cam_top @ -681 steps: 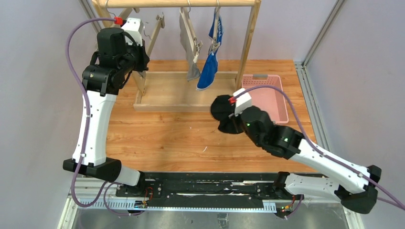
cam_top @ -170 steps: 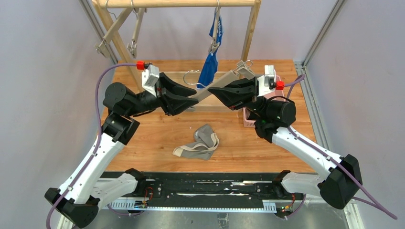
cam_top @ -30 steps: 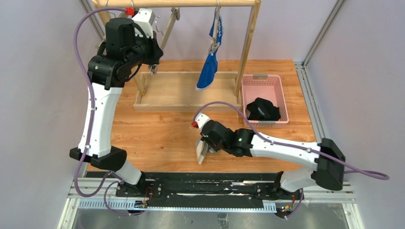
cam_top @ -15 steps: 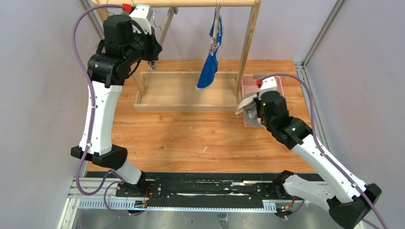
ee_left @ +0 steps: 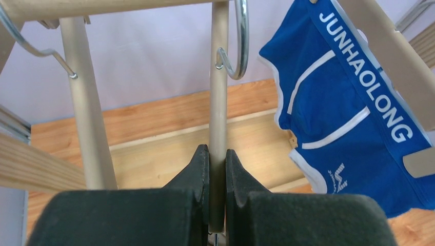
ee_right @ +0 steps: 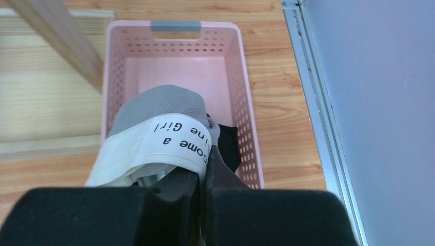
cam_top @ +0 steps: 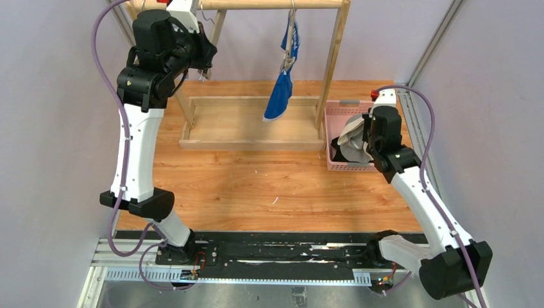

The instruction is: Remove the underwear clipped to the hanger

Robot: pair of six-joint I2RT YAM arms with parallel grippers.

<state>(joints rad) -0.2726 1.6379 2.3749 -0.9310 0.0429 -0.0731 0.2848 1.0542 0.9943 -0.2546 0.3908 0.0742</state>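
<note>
Half a second ago the right end effector (ee_right: 205, 165) was at the near corner of the pink basket (ee_right: 172, 25). Now we see it over the basket, pinched on the grey briefs (ee_right: 154, 110), whose white waistband with black lettering drapes across its fingers. The black briefs (ee_right: 232, 146) lie in the basket underneath. The left end effector (ee_left: 217, 159) has risen slightly and stays clamped on the beige bar of an empty hanger (ee_left: 219, 92) by the wooden rail (cam_top: 276, 4). Beside it, the bright blue briefs (ee_left: 349, 118), white-trimmed and lettered JUNHAOLONG, hang clipped to a second hanger (ee_left: 384, 51).
</note>
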